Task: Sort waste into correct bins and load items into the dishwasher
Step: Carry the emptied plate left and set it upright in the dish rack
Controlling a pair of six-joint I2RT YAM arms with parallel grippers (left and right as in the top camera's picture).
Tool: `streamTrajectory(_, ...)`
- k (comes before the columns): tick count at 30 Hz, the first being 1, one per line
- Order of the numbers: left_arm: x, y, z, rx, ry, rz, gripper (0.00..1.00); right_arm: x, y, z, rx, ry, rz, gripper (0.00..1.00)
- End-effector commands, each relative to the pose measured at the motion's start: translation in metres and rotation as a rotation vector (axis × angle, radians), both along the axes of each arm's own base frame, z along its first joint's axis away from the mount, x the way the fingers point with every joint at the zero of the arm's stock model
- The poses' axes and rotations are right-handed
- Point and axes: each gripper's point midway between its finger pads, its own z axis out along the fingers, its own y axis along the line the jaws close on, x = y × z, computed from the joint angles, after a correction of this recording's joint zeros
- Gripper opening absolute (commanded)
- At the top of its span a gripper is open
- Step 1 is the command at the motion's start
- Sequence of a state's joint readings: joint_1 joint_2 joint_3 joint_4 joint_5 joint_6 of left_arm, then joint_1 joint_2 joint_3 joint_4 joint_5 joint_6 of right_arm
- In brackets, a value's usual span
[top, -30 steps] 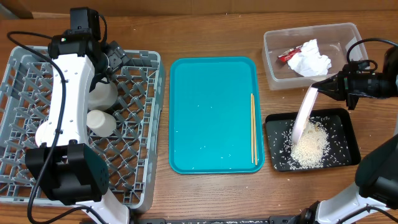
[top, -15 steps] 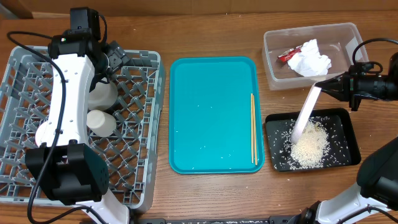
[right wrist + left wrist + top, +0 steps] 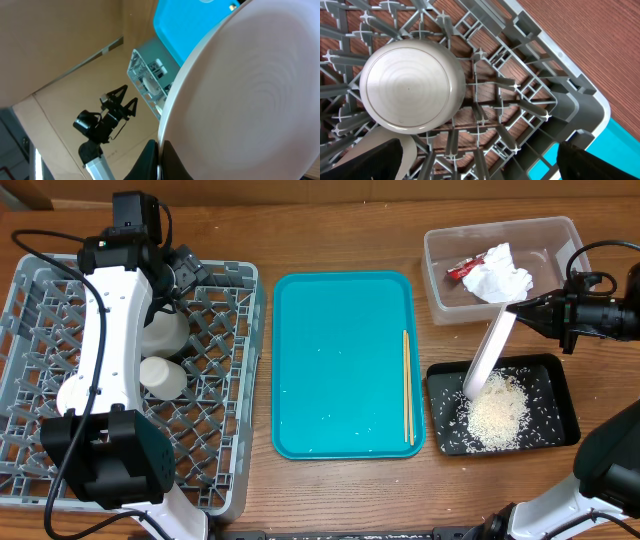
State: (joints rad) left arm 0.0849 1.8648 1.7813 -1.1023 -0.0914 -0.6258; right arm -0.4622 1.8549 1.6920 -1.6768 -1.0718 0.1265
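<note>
Plate: we see the round white-pink plate point(image 3: 488, 358) tipped steeply on edge just beyond the teal tray point(image 3: 340, 310), on the side away from the rack, with its low rim over the black tray point(image 3: 565, 395).
Right gripper: the right gripper point(image 3: 530, 315) is pinched on the plate's upper rim.
Left gripper: the left gripper point(image 3: 480, 167) has its fingers spread wide and holds nothing. It hangs over the dish rack point(image 3: 30, 310) on the teal tray's other side.
Handling: we judge the plate stiff, smooth and breakable. A rim pinch leaves it free to swing, so we would take it deep on the rim and carry it slowly.
Chopsticks: the chopsticks point(image 3: 408, 385) lie on the teal tray along the edge nearest the black tray. They look light, thin and prone to roll, so we would grip them mid-length, both together.
Waste: the rice point(image 3: 497, 415) is heaped in the black tray. The napkin point(image 3: 498, 273) and wrapper point(image 3: 462, 270) lie in the clear tub point(image 3: 440, 290), beyond the teal tray's far corner.
Overhead only: the whole layout and the plate's tilt.
Left wrist only: the white bowl point(image 3: 412, 85), bottom up on the rack's lattice.
Right wrist only: the plate's face fills the view, and no rice shows on it.
</note>
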Motion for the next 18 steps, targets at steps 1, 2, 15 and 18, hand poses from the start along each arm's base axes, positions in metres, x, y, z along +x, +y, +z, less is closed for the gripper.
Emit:
streamTrajectory(1,0.005,0.0,0.002,0.014,-0.01,0.002,1.0,0.001,0.014,0.019,0.058,-0.099,0.029,0.04)
streamTrajectory(2,0.005,0.0,0.002,0.014,-0.008,0.001,1.0,0.002,0.019,0.025,0.082,-0.129,0.038,0.04)
streamTrajectory(15,0.006,0.0,0.002,0.012,-0.01,0.0,1.0,0.014,0.083,0.063,0.237,-0.396,0.196,0.04)
streamTrajectory(18,0.006,0.0,0.002,0.012,-0.012,0.001,1.0,0.015,0.095,0.075,0.267,-0.45,0.228,0.04)
